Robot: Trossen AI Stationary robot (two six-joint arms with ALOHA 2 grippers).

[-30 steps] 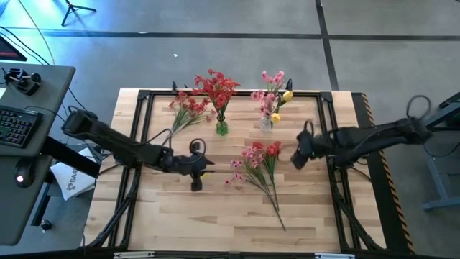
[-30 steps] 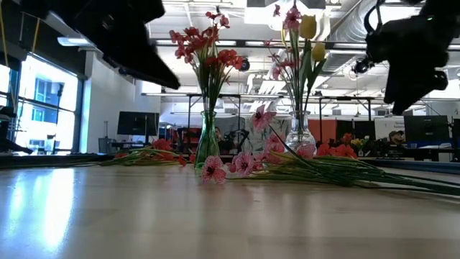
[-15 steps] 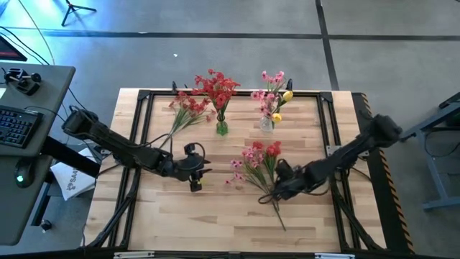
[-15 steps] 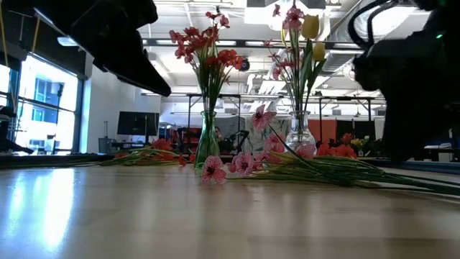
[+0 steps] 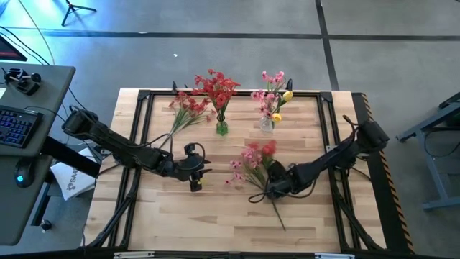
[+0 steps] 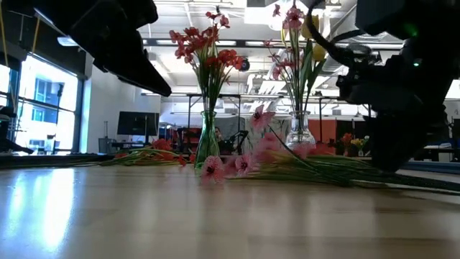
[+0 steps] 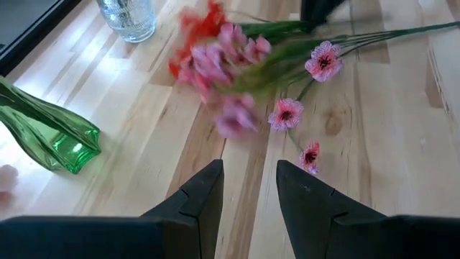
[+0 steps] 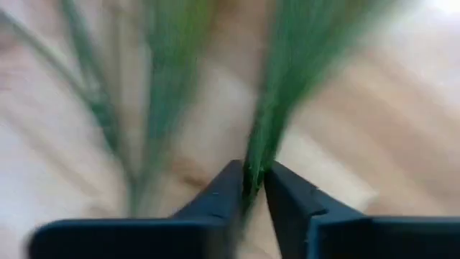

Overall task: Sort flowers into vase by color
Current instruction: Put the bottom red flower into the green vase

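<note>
From my station, the left gripper (image 5: 195, 177) hung over the table's (image 5: 215, 223) left-centre with its fingers parted around nothing. At its three o'clock lay the loose flowers (image 5: 253, 160): pink and red clustered blooms on long thin green stems, fanned out at mid-table. The right gripper (image 5: 275, 188) sat at the five o'clock end of that bunch, fingers pinched nearly together on a bundle of green stems (image 8: 277, 108).

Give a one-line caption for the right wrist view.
Right gripper jaws pinched on green flower stems above the wooden table.
</note>
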